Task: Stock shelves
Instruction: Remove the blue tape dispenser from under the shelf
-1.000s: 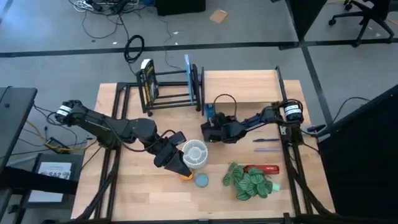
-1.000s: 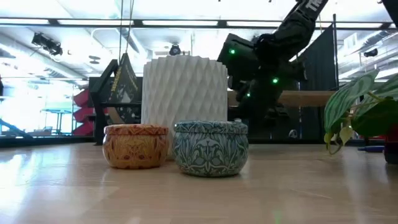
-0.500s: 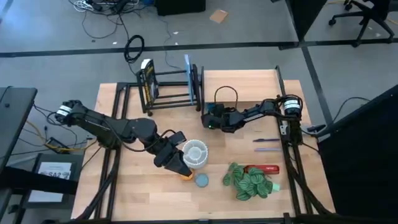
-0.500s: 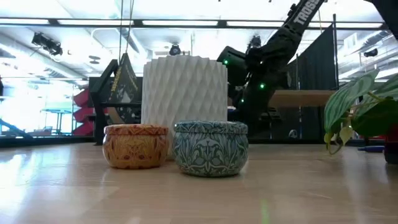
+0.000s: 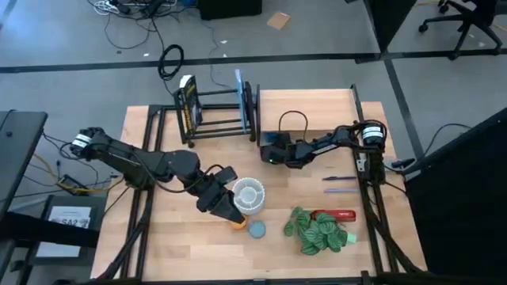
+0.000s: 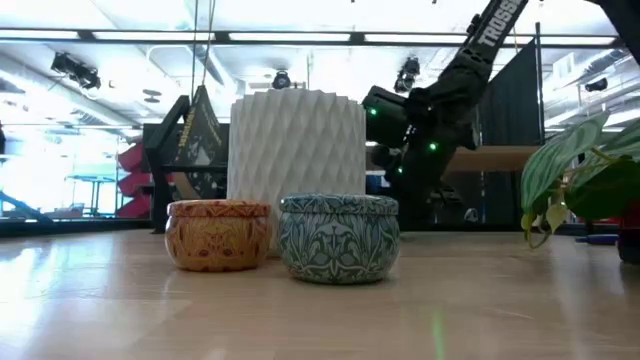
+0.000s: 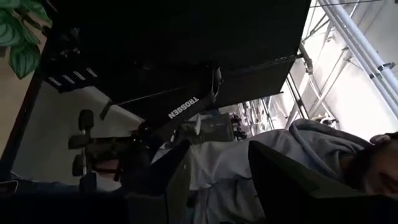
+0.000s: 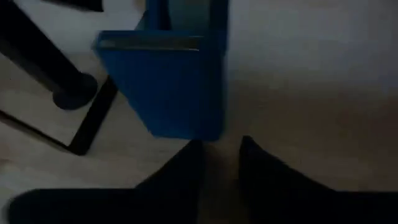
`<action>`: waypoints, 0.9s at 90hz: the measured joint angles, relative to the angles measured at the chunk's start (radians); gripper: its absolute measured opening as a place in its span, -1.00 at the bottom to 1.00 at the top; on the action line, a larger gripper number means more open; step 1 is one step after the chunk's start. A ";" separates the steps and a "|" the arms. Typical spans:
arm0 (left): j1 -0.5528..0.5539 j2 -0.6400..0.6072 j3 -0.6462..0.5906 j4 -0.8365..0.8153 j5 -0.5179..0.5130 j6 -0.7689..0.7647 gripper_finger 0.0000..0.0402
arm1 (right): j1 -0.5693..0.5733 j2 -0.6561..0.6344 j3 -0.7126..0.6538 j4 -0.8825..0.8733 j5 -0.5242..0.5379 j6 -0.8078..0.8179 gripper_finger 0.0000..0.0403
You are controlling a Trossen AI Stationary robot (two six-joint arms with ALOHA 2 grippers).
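A: Where's the R gripper (image 5: 269, 152) rn?
B: Low by the black rack (image 5: 218, 111), under the wooden shelf board (image 5: 313, 107). Fingers (image 8: 180, 171) narrow, holding nothing; a blue box (image 8: 168, 93) stands just beyond the tips.
A: How'd the box handle?
B: Looks stiff, light, smooth-sided, prob slippery. I'd pinch across its thin faces, mid-height.
A: L gripper (image 5: 224, 207)?
B: Up high, above the level of the white ribbed pot (image 5: 249, 195), over the orange tin (image 6: 218, 235); can't tell its fingers. Teal tin (image 6: 338, 238) next to it, leafy plant (image 5: 315, 229) near.
A: Surface, room?
B: Pale wood tabletop (image 5: 158, 245), grey floor w/ cables (image 5: 170, 59). Person in a grey hoodie (image 7: 311, 155) in L wrist view.
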State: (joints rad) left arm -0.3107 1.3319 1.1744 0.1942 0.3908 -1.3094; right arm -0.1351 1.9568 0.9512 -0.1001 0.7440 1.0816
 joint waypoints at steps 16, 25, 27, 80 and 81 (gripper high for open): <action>0.000 0.000 0.000 -0.004 0.000 0.000 -0.30 | 0.080 -0.037 -0.008 -0.050 -0.007 0.015 -0.96; 0.000 0.000 0.000 -0.005 0.000 0.000 -0.30 | 0.167 -0.067 -0.008 -0.100 0.029 0.091 -0.98; 0.000 0.000 0.000 -0.005 0.001 0.000 -0.30 | 0.187 -0.068 -0.009 -0.109 0.048 0.110 -0.99; 0.005 0.000 0.000 -0.170 -0.032 0.130 -0.30 | 0.277 0.023 -0.277 0.444 0.235 -0.050 -0.88; 0.005 0.000 0.000 -0.171 -0.032 0.131 -0.30 | 0.274 0.027 -0.277 0.454 0.235 -0.061 -0.86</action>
State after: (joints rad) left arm -0.3059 1.3315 1.1744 0.0228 0.3588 -1.1787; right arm 0.1394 1.9834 0.6739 0.3541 0.9791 1.0203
